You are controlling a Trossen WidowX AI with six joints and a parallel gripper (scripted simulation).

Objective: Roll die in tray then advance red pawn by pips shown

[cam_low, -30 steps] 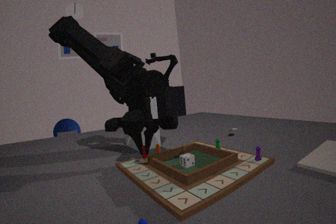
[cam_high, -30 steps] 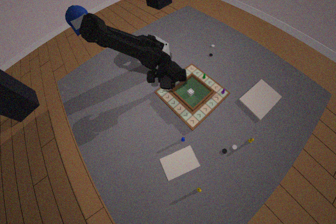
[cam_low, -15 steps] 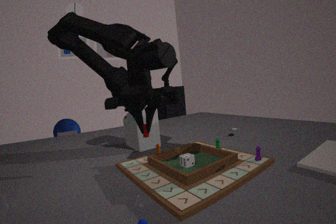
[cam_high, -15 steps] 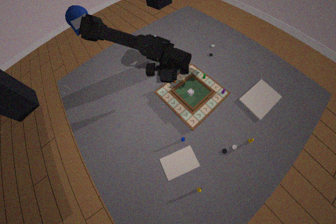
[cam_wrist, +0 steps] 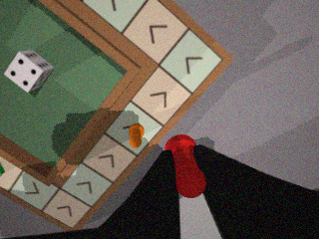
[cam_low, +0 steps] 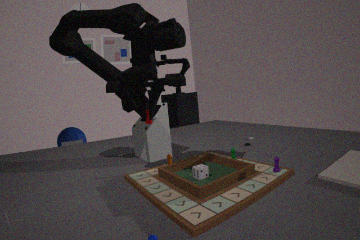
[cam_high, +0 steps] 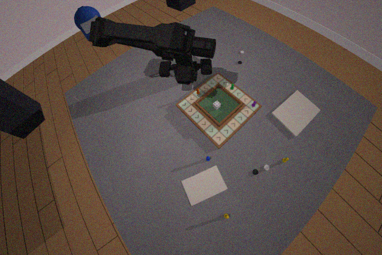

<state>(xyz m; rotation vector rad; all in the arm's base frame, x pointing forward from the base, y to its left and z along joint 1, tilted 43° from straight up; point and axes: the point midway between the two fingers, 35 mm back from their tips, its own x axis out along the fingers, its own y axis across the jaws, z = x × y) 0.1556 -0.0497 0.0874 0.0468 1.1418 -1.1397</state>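
Black parallel-jaw gripper [cam_low: 148,112] clenched on the small red plastic pawn [cam_low: 148,117], held high above the square wooden game board [cam_low: 162,199].

Below the gripper and ahead of it, the white pipped die [cam_wrist: 28,71] rests in the green felt tray [cam_wrist: 75,75] (roll apparently done, four pips up in the wrist view). Still left, I judge: setting the pawn down four squares along, releasing, withdrawing.
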